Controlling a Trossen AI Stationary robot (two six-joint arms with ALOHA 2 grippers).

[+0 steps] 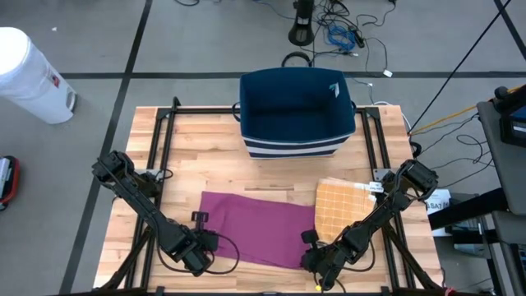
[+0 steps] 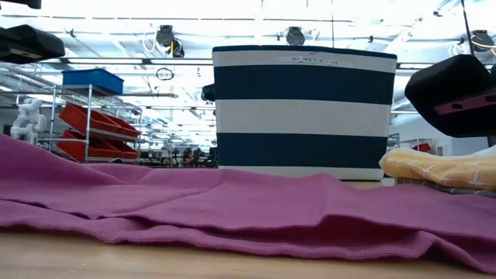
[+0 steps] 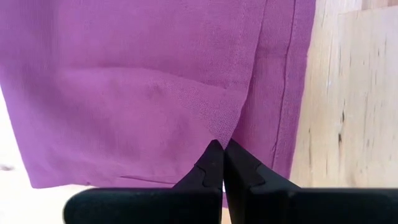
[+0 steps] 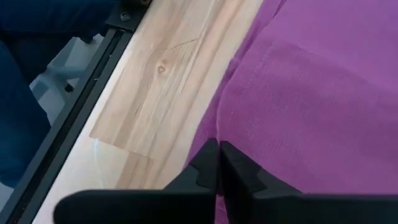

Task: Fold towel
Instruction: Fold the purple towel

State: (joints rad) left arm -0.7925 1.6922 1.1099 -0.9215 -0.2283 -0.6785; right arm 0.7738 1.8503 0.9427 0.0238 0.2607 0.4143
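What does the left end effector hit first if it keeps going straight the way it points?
The towel: the left end effector, shut, already pinches its edge, and purple cloth fills the line ahead. Past that, probably bare table; depth is unclear.

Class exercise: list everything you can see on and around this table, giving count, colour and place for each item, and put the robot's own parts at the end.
towel: one, purple, spread flat on the table's near half between the two arms.
folded cloth: one, orange-yellow check, right of the towel, touching its right edge.
basket: one, navy with white stripes, at the table's far edge, centre.
table: one, light wood with a black frame.
bin: one, white, on the floor off the far left.
left gripper: one, black, shut on the towel's near left corner.
right gripper: one, black, shut on the towel's near right corner.
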